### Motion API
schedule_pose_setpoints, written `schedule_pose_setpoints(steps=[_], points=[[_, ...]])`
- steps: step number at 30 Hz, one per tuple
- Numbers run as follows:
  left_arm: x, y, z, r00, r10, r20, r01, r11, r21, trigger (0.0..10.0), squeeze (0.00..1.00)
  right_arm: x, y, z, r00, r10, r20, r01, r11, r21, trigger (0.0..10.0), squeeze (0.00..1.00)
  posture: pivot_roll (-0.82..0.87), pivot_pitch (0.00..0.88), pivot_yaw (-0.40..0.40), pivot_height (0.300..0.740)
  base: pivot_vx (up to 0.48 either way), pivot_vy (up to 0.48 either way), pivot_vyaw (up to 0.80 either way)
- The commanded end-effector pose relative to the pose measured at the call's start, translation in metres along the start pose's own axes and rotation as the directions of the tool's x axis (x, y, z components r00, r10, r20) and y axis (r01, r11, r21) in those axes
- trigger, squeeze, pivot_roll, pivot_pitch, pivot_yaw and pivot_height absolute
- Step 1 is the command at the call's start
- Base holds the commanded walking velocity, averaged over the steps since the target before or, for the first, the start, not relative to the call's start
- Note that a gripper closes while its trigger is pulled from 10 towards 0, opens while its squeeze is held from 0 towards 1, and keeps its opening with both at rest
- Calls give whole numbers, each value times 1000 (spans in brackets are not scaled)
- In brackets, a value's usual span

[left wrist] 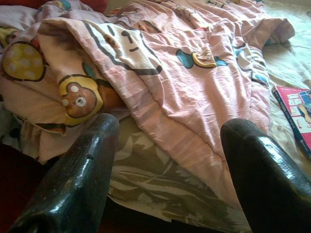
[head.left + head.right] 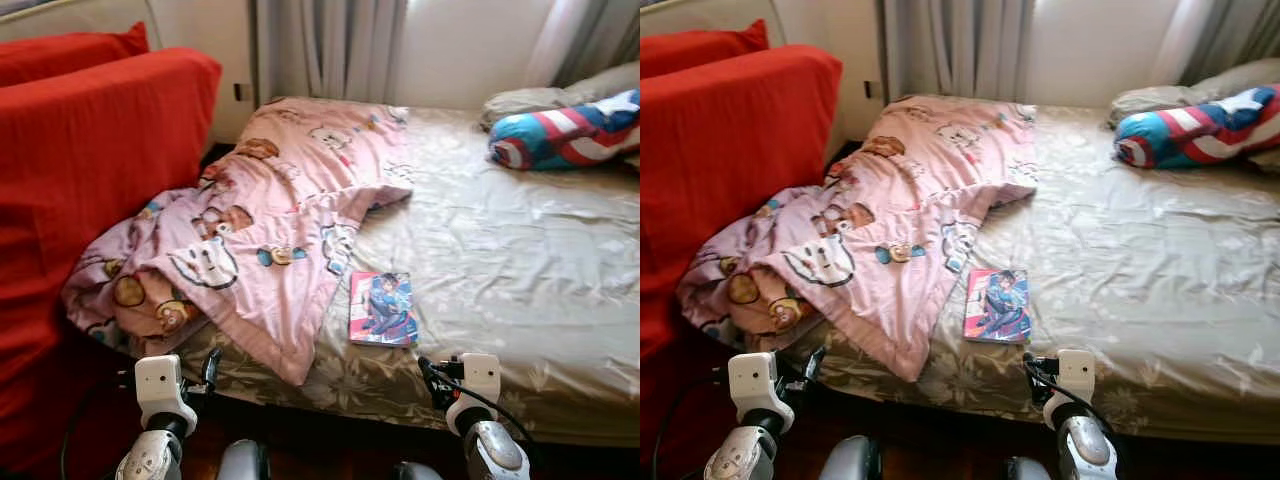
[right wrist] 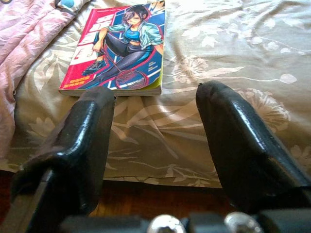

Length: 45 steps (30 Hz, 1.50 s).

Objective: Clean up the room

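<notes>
A crumpled pink cartoon-print blanket lies over the left half of the bed and hangs off its near left corner. A comic book with a pink and blue cover lies flat near the bed's front edge. My left gripper is open just in front of the blanket's hanging corner, above the floral bed skirt. My right gripper is open at the bed's edge, a short way before the comic book. Neither holds anything.
A red sofa with a cushion stands close on the left. A star-and-stripes pillow and a grey pillow lie at the bed's far right. Curtains hang behind. Dark wooden floor runs under the bed's edge.
</notes>
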<state>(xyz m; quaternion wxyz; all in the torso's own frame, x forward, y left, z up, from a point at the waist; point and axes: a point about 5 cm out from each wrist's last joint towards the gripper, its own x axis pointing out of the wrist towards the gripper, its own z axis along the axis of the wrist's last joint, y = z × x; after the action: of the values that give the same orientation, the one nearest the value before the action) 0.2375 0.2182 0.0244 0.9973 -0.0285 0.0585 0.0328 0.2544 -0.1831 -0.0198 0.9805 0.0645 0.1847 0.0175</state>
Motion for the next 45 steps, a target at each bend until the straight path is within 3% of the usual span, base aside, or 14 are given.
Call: schedule_pose_setpoints(steps=[1,15,32,38,45], points=[[2,-2,3,1000,-12,7,12,1000,-3,10000,0,1,-1,3,1000,-1,12,1,1000,-2,10000,0,38,0,-53,611,0,0,0],[6,-1,7,1000,-15,15,15,1000,-1,10000,0,4,3,6,1000,25,11,-25,1000,-8,10000,0,46,0,-53,611,86,0,0],[18,0,18,999,-25,42,25,1000,4,10000,0,13,9,16,999,43,22,-43,999,-10,10000,0,55,0,-43,611,287,0,0],[15,-4,17,998,-27,49,27,1000,-5,10000,0,12,1,19,999,38,27,-37,999,-23,10000,0,41,0,-52,611,292,0,0],[18,-20,16,998,-26,63,29,999,-42,10000,0,11,-14,25,999,43,23,-42,997,-59,10000,0,27,2,-115,611,359,0,0]])
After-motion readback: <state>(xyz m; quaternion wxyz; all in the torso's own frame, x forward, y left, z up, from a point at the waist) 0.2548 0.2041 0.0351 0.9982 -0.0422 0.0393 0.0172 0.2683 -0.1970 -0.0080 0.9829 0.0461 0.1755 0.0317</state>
